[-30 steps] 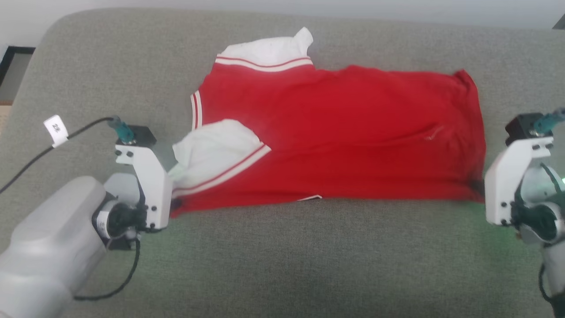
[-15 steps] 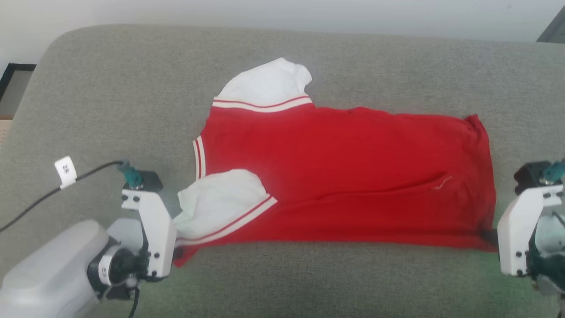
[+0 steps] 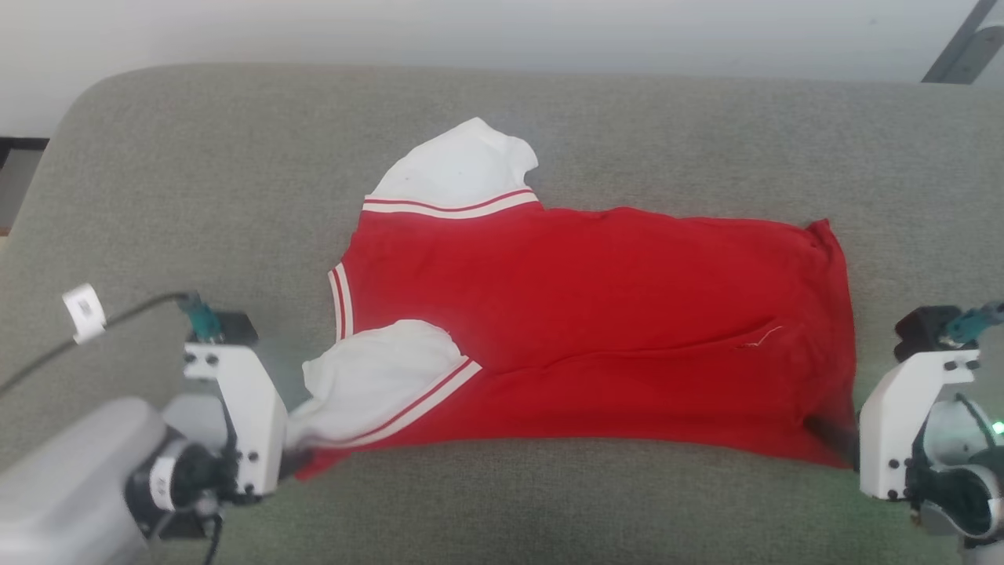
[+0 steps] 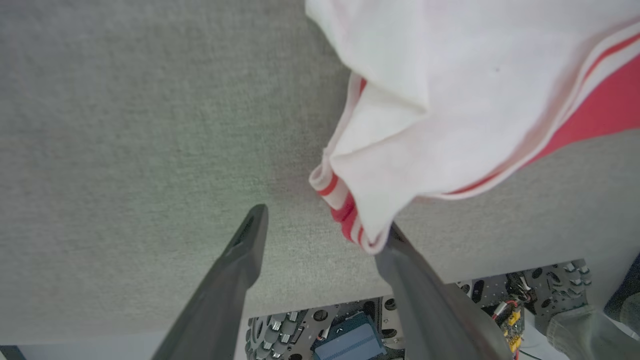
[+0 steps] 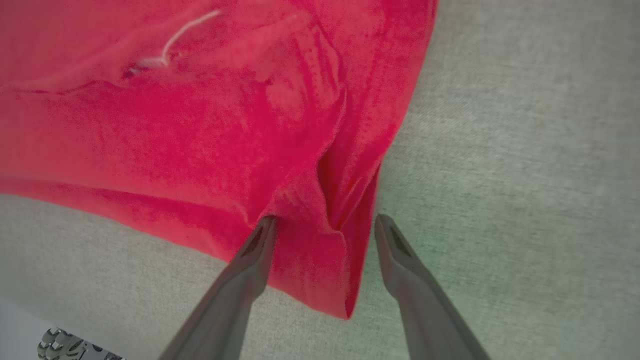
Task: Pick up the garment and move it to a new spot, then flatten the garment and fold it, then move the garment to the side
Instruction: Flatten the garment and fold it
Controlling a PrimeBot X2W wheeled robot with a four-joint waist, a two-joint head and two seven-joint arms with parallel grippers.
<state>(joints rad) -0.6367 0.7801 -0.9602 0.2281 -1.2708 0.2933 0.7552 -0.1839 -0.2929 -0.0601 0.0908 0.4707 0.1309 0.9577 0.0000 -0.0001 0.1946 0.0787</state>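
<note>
left hand [image 4: 325,220] spread wide; right hand [image 5: 325,219] spread wide, both low

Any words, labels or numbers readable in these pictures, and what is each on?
None can be read.
Cable tag: dark marks, too blurred to read.
Garment: no lettering on the side that shows.

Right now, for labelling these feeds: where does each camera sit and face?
Head view: on the head, looking down at the garment on the grey cushion; left gripper lower left, right gripper lower right.
Left wrist view: along its open fingers at the garment's white sleeve.
Right wrist view: along its open fingers straddling the garment's corner.
All three share garment and cushion.
</note>
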